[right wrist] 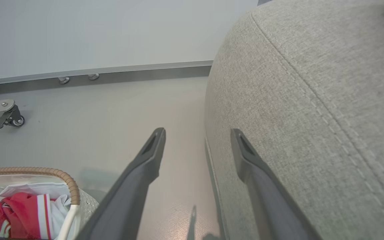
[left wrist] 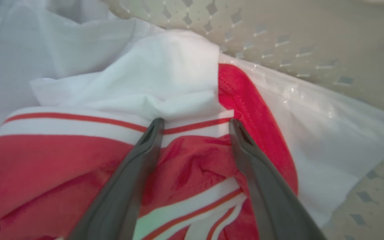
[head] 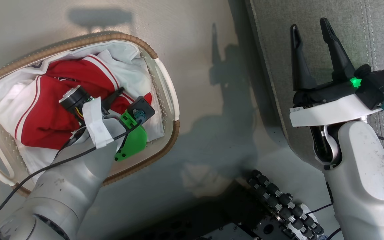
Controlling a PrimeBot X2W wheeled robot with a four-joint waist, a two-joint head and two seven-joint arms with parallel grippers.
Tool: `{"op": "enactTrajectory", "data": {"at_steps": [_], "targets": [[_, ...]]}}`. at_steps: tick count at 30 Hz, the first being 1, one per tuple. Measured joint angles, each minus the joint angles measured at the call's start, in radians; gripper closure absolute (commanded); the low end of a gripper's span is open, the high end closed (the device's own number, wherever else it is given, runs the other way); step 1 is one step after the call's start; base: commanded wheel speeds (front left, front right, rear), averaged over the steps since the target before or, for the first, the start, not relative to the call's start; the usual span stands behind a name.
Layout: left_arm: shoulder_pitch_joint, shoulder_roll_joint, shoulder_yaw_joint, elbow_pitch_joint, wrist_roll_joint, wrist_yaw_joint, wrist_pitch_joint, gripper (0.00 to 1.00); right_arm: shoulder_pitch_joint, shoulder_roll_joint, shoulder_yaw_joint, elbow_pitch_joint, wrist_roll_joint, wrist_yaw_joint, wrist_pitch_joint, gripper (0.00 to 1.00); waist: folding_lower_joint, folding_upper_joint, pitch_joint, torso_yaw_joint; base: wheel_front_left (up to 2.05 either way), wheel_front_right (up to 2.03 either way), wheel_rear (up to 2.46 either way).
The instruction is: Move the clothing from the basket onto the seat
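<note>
**Left pincer open over the red clothing in the basket**

Figure. You had the left pincer [left wrist: 196,123] lowered into the basket [head: 112,36]. Its jaws were spread wide and held nothing. Both fingertips sat at the white-and-red striped hem of the clothing [head: 45,123], with a fold of red fabric between them. Whether they pressed on the fabric could not be told. The clothing lay bunched inside the basket, which stood on the floor [head: 212,100]. It rested on a white plastic sheet that lined the basket. The right pincer [head: 308,26] was also open and empty. It was held at the rounded edge of the seat [head: 378,26], well apart from the basket.

Hazards, as judged from this position:

(a) The white sheet rose directly ahead of the left fingertips. If you closed there, you could pinch it together with the red fabric, and the lift would then drag the liner, or the light basket itself, upward.

(b) A shallow bite on the hem alone would probably give a thin hold, and the soft fabric could slide out partway to the seat.

(c) A garment about as wide as the basket would hang low. If you carried it sideways too soon, the trailing end could catch on the woven rim or a side handle and tip the basket.

(d) The dark cable [head: 78,155] along the left forearm ran close above the rim and could catch on it during withdrawal.
</note>
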Motion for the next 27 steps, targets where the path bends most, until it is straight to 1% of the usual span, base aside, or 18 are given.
{"op": "enactTrajectory", "data": {"at_steps": [2,3,4,5,6,7,13,20,27], "targets": [[-0.002,0.003,0.002,0.002,-0.007,0.005,0.020,0.00,-0.004,0.000,0.001,0.000,0.002,0.000,0.000,0.00,0.0000,0.0000,0.004,-0.001,0.00,0.00,0.00],[-0.002,0.005,0.005,0.003,-0.014,0.005,0.033,0.07,-0.006,0.000,0.002,0.000,0.002,0.000,0.000,0.00,0.0000,0.0000,0.006,-0.001,0.00,0.00,0.00],[-0.002,0.006,0.006,0.004,-0.019,0.005,0.044,0.39,-0.008,0.000,0.002,0.000,0.002,0.000,0.000,0.00,0.0000,0.0000,0.006,-0.001,0.00,0.00,0.00],[-0.002,0.007,0.007,0.005,-0.021,0.005,0.052,0.59,-0.011,0.000,0.002,0.001,0.003,0.000,0.000,0.00,0.0000,0.0000,0.006,-0.001,0.00,0.00,0.00],[-0.002,0.009,0.007,0.006,-0.024,0.005,0.065,0.90,-0.013,0.000,0.002,0.001,0.003,0.000,0.000,0.00,0.0000,0.0000,0.006,0.000,0.00,0.00,0.00],[-0.002,0.011,0.007,0.009,-0.025,0.008,0.075,1.00,-0.013,0.000,0.002,0.001,0.003,0.000,0.000,0.00,0.0000,0.0000,0.006,0.000,0.00,0.00,0.00],[0.000,0.018,0.011,0.013,-0.043,0.018,0.080,1.00,-0.016,0.000,-0.003,0.007,0.002,0.000,0.000,0.00,-0.0001,0.0000,0.001,0.005,0.00,0.00,0.00],[0.018,0.004,0.021,0.005,-0.074,0.016,-0.012,1.00,-0.016,0.000,-0.014,0.022,-0.011,0.000,0.000,0.00,-0.0001,0.0000,-0.036,0.020,0.00,0.00,0.00],[0.041,-0.010,0.059,-0.026,-0.129,0.007,-0.097,1.00,-0.004,0.001,-0.041,0.040,-0.057,0.000,0.000,0.00,-0.0001,0.0000,-0.111,0.047,0.00,0.00,0.00]]}}
